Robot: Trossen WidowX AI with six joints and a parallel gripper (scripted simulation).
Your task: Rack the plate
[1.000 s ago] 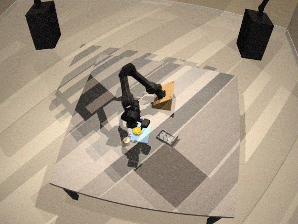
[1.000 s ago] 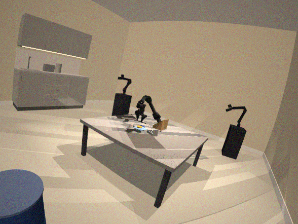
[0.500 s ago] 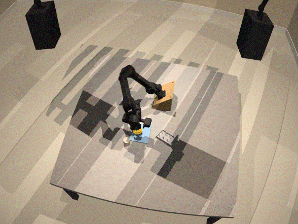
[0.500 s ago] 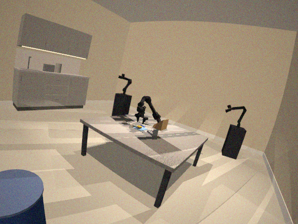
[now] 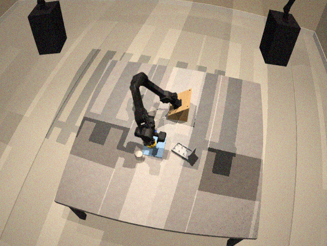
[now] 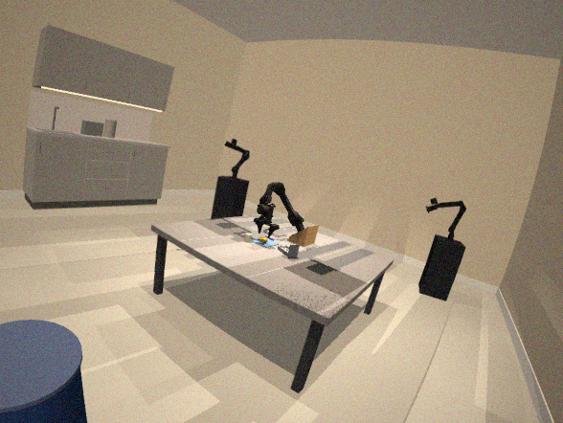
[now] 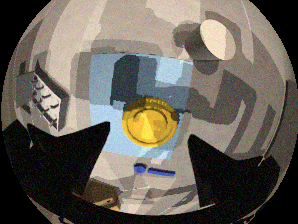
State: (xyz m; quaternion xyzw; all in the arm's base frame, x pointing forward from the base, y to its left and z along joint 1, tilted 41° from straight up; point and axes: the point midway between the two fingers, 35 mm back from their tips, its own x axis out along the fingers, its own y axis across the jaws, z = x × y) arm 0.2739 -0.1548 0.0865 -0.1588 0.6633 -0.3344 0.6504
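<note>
Gripper (image 7: 148,141) hanging wide open and holding nothing, directly over the yellow plate (image 7: 149,120). Plate lying flat on a light blue mat (image 5: 159,150) around mid-desk, toward the left edge. Grey dish rack (image 5: 182,150) just right of the mat, apart from it. Small white cup (image 5: 138,153) beside the mat's left edge.

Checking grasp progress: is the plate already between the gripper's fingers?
No. In the wrist view the yellow plate lies flat on the blue mat, with the open gripper above it.
</note>
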